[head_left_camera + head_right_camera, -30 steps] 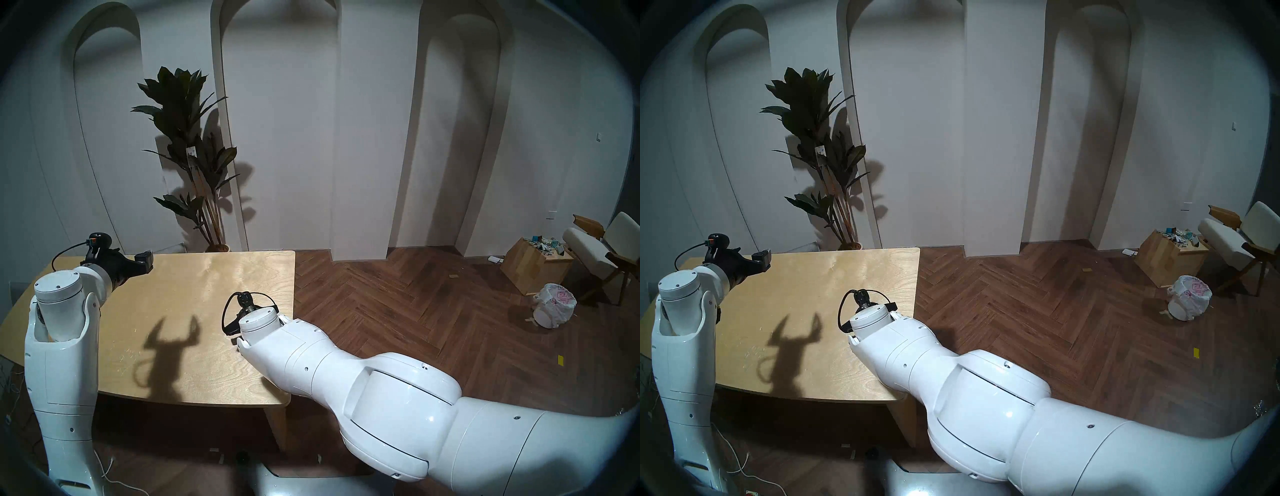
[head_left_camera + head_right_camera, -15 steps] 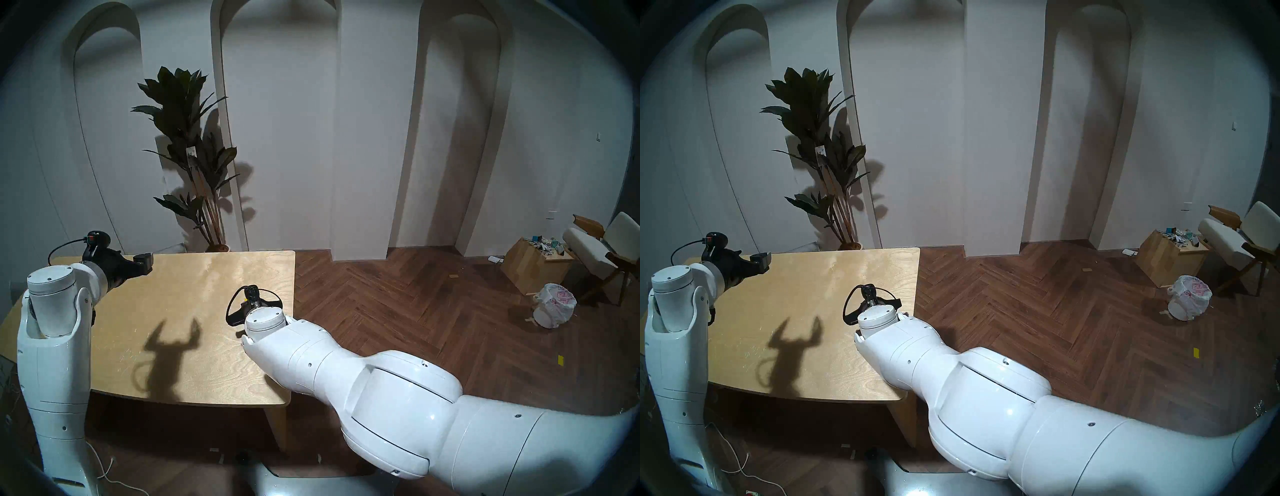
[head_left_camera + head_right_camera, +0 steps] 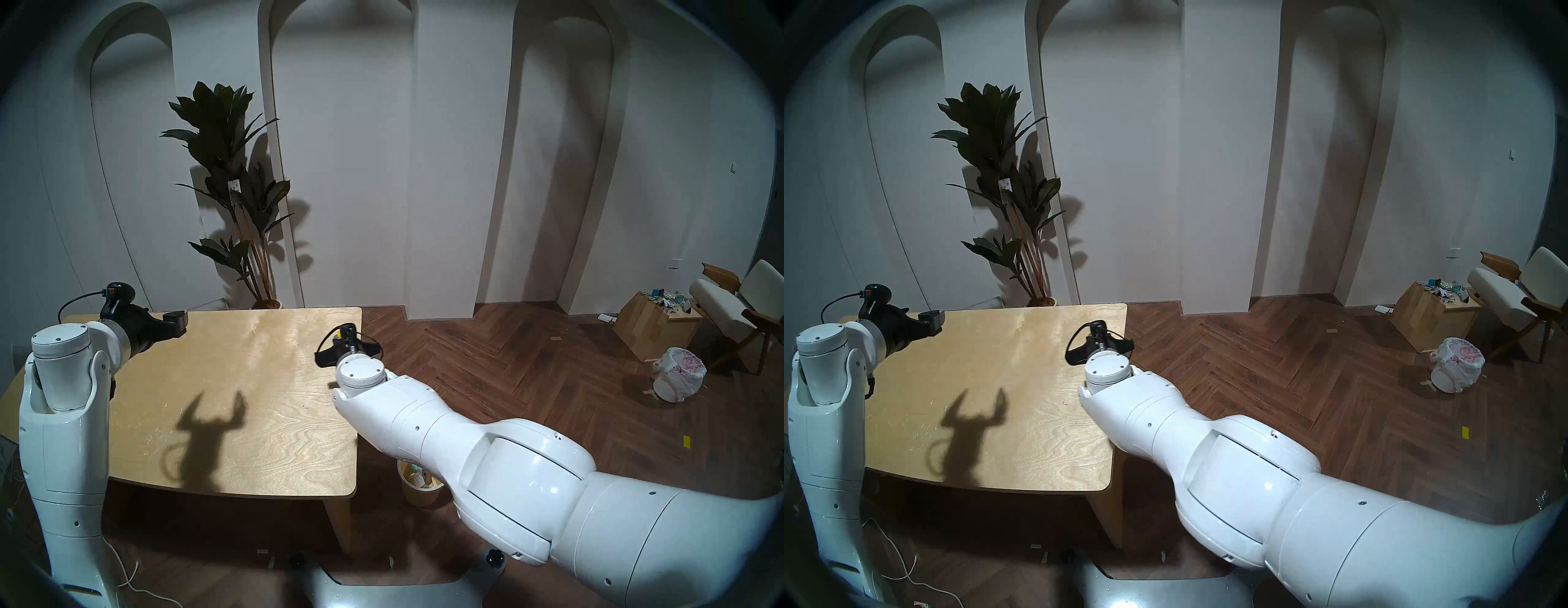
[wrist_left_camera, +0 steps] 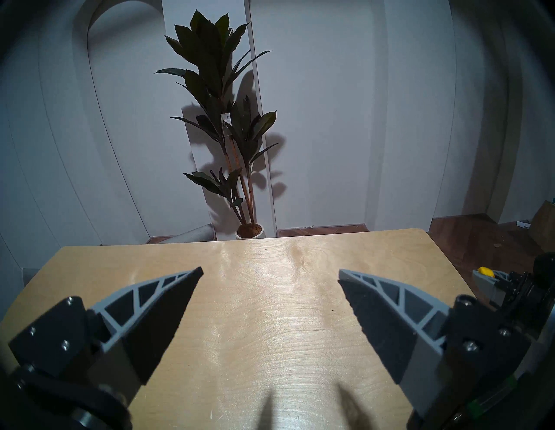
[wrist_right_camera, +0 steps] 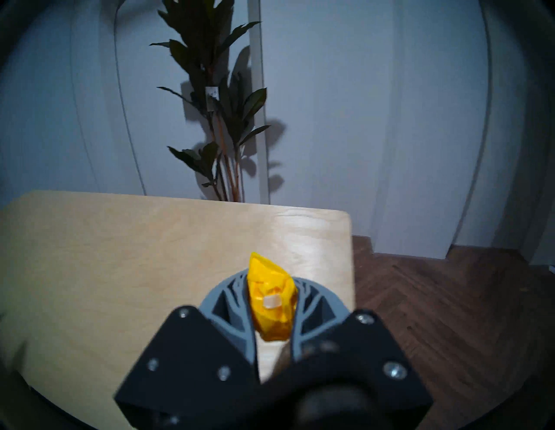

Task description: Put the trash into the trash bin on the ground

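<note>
My right gripper [image 5: 270, 279] is shut on the yellow paper lump [image 5: 271, 303] and holds it above the wooden table's right edge. It also shows in the head views [image 3: 345, 335] [image 3: 1098, 333]. The lump shows as a yellow speck in the left wrist view [image 4: 486, 271]. The cream trash bin [image 3: 418, 484] stands on the floor by the table's front right corner, partly under my right arm, with some scraps inside. My left gripper [image 4: 270, 273] is open and empty over the table's far left [image 3: 176, 322]. The carton and the teal wrapper cannot be made out.
The wooden table [image 3: 254, 424] fills the left half. A potted plant [image 3: 237, 191] stands behind it. At the far right are a wooden box of scraps [image 3: 655, 327], a white bin with a red-printed bag [image 3: 679, 373] and a chair [image 3: 738, 310].
My right arm has swung right and away from me with the lump, from the table's middle right to its right edge, uncovering the cream bin. The left arm stayed almost still.
</note>
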Controlling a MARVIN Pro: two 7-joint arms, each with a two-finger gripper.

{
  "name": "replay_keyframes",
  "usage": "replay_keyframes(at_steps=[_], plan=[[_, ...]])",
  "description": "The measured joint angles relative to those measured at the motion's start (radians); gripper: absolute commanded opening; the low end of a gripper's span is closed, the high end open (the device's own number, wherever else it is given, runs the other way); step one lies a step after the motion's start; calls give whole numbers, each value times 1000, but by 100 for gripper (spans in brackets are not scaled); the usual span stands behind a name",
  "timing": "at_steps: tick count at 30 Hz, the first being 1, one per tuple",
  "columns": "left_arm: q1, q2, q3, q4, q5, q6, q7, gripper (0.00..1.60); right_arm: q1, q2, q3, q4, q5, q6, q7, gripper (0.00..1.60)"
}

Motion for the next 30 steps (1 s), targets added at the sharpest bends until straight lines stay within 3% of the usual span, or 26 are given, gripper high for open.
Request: replay_keyframes(at_steps=[10,21,26,30], plan=[[0,2,-1,0,4,-1,-4,160,-14,133,49,-12,-14,-88,23,0],[0,3,-1,-1,13,-1,-3,160,-87,271,83,-29,1,-178,197,0],[0,3,-1,-1,16,-1,-3,160,-96,288,97,31,24,-203,269,0],[0,3,-1,-2,19,-1,-2,160,-87,278,114,159,48,-216,328,0]])
